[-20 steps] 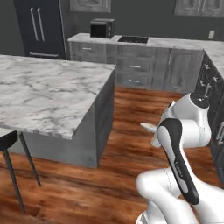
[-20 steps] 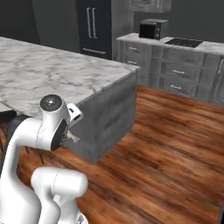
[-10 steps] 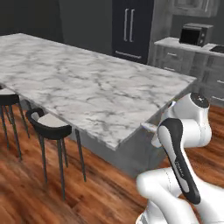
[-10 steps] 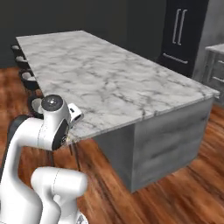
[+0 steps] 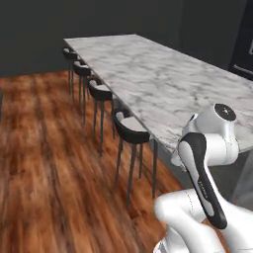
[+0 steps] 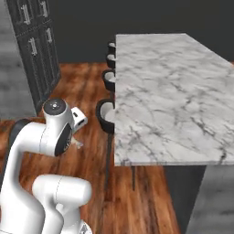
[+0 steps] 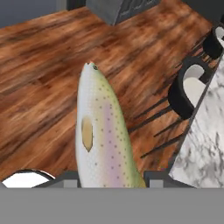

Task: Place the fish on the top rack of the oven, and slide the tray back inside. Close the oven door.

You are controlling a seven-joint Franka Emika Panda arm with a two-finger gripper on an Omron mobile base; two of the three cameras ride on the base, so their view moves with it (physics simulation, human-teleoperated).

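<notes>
Base turned; fish [image 7: 103, 131] seemingly hand-held

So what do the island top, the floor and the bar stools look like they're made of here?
The island top looks like polished marble: white with grey veining and a slight sheen. The floor looks like varnished wood planks: reddish-brown with grain streaks. The bar stools seem to have thin dark metal legs and black curved backs around pale seats, perhaps padded; the render leaves that open.

A long marble-topped kitchen island [image 5: 163, 79] stands on the wooden floor [image 5: 44, 163]. Black stools [image 5: 129, 129] with pale seats line one long side, tucked just beside its edge. Dark tall cabinets [image 6: 34, 45] stand near.
</notes>
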